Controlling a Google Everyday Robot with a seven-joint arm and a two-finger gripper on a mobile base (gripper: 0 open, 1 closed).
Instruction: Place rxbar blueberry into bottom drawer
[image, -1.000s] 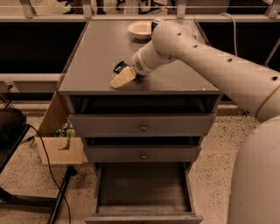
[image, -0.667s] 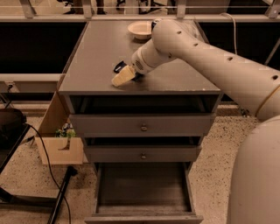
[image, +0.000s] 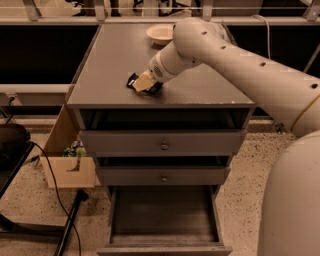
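navy rxbar blueberry (image: 131, 80) lies near the front edge of the surface (image: 110, 60), under your hand (image: 143, 83); whether it is pinched you cannot tell. bottom drawer (image: 165, 217) stands open; lifting and placing remain.

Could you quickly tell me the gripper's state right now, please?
Gripper: at the rxbar blueberry on the cabinet top; open or closed cannot be told.

Bowl (image: 159, 34) at rear of cab. top (image: 110, 65) — cardboard box (image: 70, 172) on floor (image: 245, 170)
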